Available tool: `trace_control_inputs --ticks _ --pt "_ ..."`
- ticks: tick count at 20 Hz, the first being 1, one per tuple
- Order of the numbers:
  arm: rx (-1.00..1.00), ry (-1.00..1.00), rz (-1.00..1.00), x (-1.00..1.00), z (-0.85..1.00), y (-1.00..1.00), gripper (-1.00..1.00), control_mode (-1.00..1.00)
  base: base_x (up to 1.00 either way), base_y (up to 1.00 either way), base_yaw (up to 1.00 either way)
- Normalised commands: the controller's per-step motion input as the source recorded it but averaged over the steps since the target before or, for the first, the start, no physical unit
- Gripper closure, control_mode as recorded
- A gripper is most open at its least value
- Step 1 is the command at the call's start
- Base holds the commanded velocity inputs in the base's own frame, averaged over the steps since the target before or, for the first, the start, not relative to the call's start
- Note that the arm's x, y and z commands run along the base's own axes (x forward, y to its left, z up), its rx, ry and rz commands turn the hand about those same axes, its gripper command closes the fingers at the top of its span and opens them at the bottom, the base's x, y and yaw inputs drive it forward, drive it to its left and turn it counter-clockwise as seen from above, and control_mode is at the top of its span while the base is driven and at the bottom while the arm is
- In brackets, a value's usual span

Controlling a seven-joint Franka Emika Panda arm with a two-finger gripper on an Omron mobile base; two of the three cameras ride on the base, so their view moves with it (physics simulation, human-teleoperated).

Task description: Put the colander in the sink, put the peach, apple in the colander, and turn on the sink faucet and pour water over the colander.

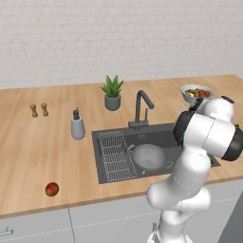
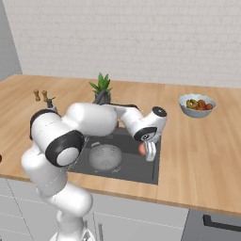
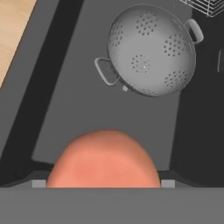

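- Left base view: the sink (image 1: 156,137) is sunk into the wooden counter (image 1: 38,142), and the colander (image 1: 148,156) sits on its floor, just right of the wire rack (image 1: 115,155) that lies in the basin's left part. The sink faucet (image 1: 141,109) stands behind the basin, its neck angled toward the front. The apple (image 1: 51,189) lies on the counter near the front edge, well apart from the sink on its left. A soap dispenser (image 1: 77,126) stands left of the basin, a potted plant (image 1: 112,92) behind it, two small shakers (image 1: 39,110) farther left, and a fruit bowl (image 1: 196,94) at the back right. The arm's white body covers the basin's right side.
- Right base view: the arm reaches across the sink, and the gripper (image 2: 147,150) hangs over the basin's right part with the peach (image 2: 141,149) between its fingers — held above the sink floor, to the right of the colander and apart from it. The fruit bowl stands on the counter well to the right.
- Hand view: the peach (image 3: 103,158) sits large at the bottom between the finger tips, the jaws set wide around it. Beyond it lies the grey sink floor, and farther on the colander (image 3: 151,49), upright with its two handles showing — nothing is in it. A corner of the wire rack (image 3: 205,6) shows past the colander.
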Motion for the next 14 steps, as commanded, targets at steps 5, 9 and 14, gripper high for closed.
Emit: trace_control_inputs --ticks 5,9,14 --pt "0.03 0.00 0.01 0.02 0.09 0.71 1.00 -1.00 0.00 0.00 0.00" --pt "0.01 0.00 0.01 0.01 0.00 0.69 1.00 -1.00 0.00 0.00 0.00" --pt "0.00 0.01 0.00 0.35 -0.02 0.32 1.00 -1.00 0.00 0.00 0.00"
